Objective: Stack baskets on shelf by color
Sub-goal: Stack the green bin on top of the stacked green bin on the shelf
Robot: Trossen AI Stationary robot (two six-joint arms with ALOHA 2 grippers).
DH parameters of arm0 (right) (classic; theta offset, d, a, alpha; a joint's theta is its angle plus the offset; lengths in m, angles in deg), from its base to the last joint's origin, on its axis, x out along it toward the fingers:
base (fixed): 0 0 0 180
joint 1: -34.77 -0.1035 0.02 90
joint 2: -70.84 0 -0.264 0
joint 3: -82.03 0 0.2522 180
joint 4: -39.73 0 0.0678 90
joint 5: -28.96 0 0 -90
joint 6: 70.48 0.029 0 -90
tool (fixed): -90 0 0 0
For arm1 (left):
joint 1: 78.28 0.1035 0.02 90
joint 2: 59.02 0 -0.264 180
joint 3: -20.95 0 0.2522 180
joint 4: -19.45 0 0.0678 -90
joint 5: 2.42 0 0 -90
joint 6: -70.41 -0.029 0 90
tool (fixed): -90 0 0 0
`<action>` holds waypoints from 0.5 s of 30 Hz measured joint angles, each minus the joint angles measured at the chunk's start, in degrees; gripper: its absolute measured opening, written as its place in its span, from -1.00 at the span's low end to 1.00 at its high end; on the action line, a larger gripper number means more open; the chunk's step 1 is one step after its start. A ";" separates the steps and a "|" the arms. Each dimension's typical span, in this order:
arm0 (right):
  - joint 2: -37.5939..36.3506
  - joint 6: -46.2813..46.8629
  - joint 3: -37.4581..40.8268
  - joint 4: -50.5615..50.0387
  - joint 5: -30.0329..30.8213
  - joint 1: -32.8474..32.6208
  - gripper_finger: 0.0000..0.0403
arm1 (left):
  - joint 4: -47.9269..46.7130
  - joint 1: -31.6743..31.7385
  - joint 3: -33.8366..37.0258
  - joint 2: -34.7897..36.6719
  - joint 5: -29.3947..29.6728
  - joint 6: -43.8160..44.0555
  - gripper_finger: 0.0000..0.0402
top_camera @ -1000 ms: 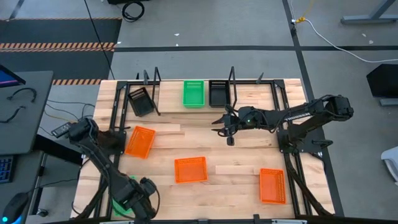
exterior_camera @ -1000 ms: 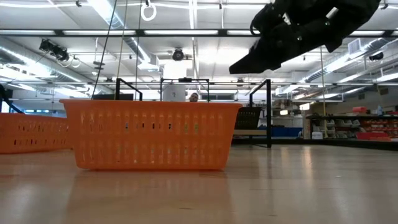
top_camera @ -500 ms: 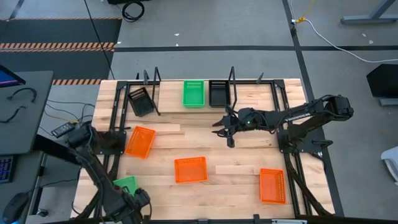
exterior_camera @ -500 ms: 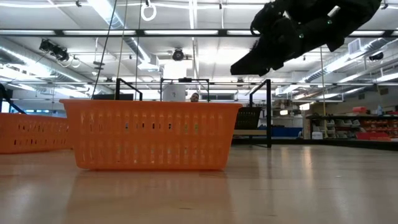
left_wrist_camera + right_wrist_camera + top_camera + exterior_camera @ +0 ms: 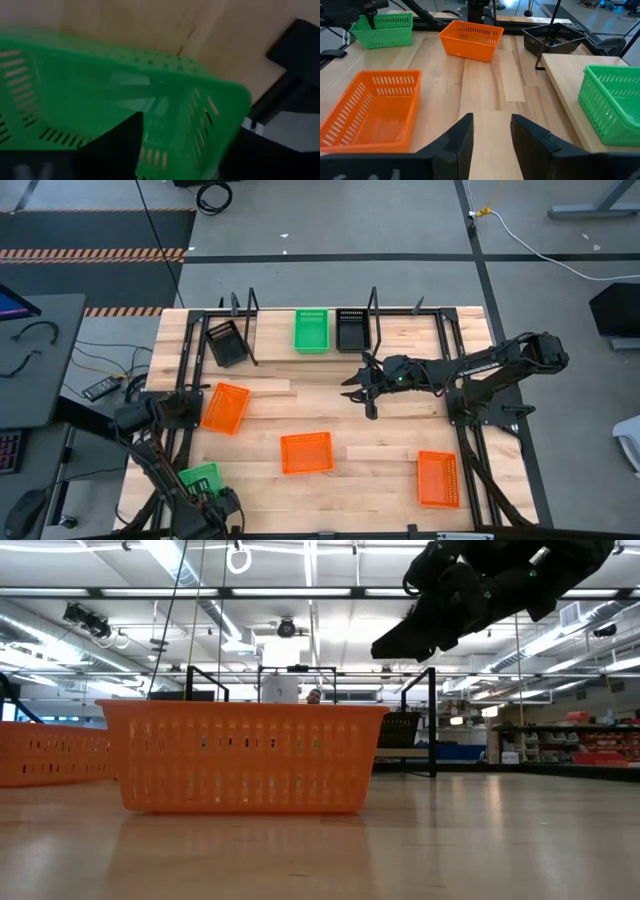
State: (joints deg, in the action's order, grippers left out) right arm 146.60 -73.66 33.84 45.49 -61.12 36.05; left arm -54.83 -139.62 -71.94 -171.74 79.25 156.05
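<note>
A green basket (image 5: 200, 478) stands on its base at the table's near left corner. My left gripper (image 5: 216, 506) hangs over its near end, pointing down and open. One finger (image 5: 117, 147) is inside the basket and the other (image 5: 265, 157) outside, with the basket's end wall (image 5: 200, 125) between them. My right gripper (image 5: 366, 387) hovers open and empty above the table's middle, below the shelf (image 5: 275, 330). On the shelf rest a green basket (image 5: 311, 330) and a black basket (image 5: 352, 328); a tilted black basket (image 5: 226, 342) is on the table, left of the shelf.
Three orange baskets stand on the table: one at the left (image 5: 225, 408), one in the middle (image 5: 306, 452), one at the near right (image 5: 438, 478). Black frame rails run along both table sides. Bare wood lies between the baskets.
My left gripper has sunk toward the near left corner, rolling a little, and now sits lower over the green basket's near end. More of that basket shows in the high view than a second ago. The basket has not moved.
</note>
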 joint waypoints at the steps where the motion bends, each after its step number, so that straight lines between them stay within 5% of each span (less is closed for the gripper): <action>1: 0.00 -0.02 0.00 0.00 0.00 0.02 -0.33 | -0.12 0.10 0.00 -0.30 0.00 -0.26 0.02; 8: 0.00 -1.11 0.02 -0.07 0.00 0.02 -0.33 | -2.80 3.66 -0.05 0.19 -0.65 -5.07 -0.85; 15: 0.00 -1.49 0.02 -0.61 0.00 0.02 -0.33 | -11.95 10.82 -4.56 4.05 -1.90 -7.42 -0.97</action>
State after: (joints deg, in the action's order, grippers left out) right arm 146.60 -75.14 33.86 44.89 -61.12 36.07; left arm -66.78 -128.79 -76.50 -167.69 77.34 148.63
